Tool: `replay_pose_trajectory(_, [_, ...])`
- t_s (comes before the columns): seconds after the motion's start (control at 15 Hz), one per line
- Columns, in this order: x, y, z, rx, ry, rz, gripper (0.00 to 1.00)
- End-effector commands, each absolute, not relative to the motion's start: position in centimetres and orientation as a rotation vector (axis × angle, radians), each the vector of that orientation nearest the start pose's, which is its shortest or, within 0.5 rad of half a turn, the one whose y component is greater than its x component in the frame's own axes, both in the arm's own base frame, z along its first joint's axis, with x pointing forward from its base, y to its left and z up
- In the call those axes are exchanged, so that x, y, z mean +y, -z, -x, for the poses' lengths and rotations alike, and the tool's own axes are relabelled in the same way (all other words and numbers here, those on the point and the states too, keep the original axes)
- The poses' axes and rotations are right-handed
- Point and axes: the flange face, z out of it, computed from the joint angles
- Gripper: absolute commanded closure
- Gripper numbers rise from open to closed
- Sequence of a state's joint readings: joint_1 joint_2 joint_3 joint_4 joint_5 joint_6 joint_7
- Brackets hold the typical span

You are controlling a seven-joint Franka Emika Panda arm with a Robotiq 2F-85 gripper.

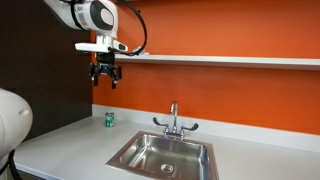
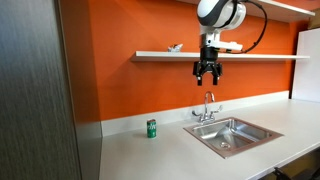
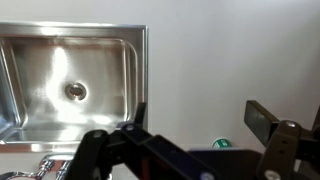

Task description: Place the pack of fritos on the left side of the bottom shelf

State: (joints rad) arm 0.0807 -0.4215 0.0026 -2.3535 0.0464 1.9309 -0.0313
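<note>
Orange wall above pale countertop [image 1: 60,140]. Steel sink [image 2: 232,135] set in counter, faucet [image 2: 207,108] at its back edge. Bottom shelf [image 2: 260,56] runs along wall high above sink. Pack of fritos [image 2: 175,47] lies on shelf, above and toward can side of sink. Gripper [image 2: 208,79] hangs above counter on can side of sink, just below shelf, jaws spread, nothing between them. Green can [image 2: 152,127] upright on counter near sink.

White rounded arm [image 2: 220,14], looping black cable [image 2: 265,25], black gripper [image 2: 208,80]
</note>
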Motion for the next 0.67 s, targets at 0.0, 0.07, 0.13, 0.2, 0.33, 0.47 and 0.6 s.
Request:
replay_pose_trajectory(0.0, [3.61,-48.81,-41.85,-0.145,-0.010,3.095,0.00])
replay_pose_trajectory(0.07, [3.48,-48.76,-41.67,-0.141,-0.011,3.094,0.00])
replay_pose_trajectory(0.13, [3.42,-48.77,-41.54,-0.139,-0.009,3.093,0.00])
replay_pose_trajectory(0.2, [3.40,-48.82,-41.47,-0.139,-0.007,3.093,0.00])
replay_pose_trajectory(0.33, [3.39,-48.90,-41.39,-0.139,-0.004,3.093,0.00])
replay_pose_trajectory(0.47, [3.39,-48.90,-41.38,-0.139,-0.004,3.093,0.00])
replay_pose_trajectory(0.6, [3.39,-48.88,-41.37,-0.139,-0.005,3.093,0.00])
